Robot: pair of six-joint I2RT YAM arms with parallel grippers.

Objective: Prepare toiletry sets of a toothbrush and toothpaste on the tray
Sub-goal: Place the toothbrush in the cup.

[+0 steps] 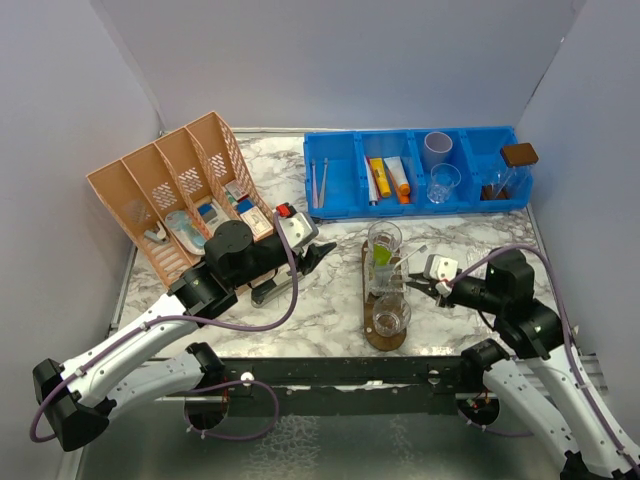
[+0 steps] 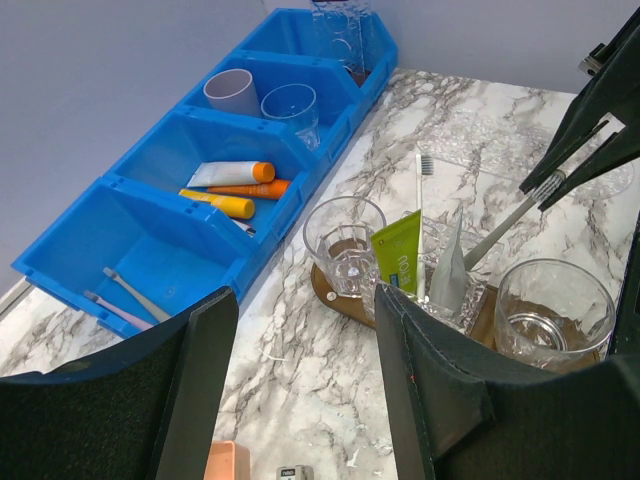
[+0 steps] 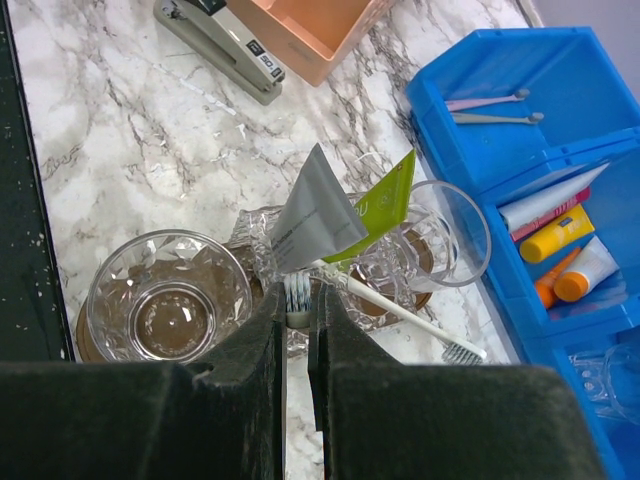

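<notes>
The tray (image 1: 384,340) is a dark brown board carrying three clear tumblers. The middle tumbler (image 1: 386,275) holds a lime green tube (image 3: 388,204), a grey tube (image 3: 310,215) and a white toothbrush (image 3: 400,314) that leans out over its rim. Both the far tumbler (image 2: 344,243) and the near tumbler (image 3: 167,297) stand empty. Just right of the middle tumbler, my right gripper (image 1: 413,284) is shut on a second toothbrush (image 3: 299,298), which slants down to that tumbler (image 2: 500,232). My left gripper (image 2: 305,400) is open over bare marble left of the tray, holding nothing.
A blue compartmented bin (image 1: 345,205) along the back holds loose toothbrushes (image 1: 318,185), orange and white tubes (image 1: 390,178) and spare cups (image 1: 440,165). An orange divided basket (image 1: 180,195) stands at the far left. A grey stapler (image 3: 220,45) lies beside it.
</notes>
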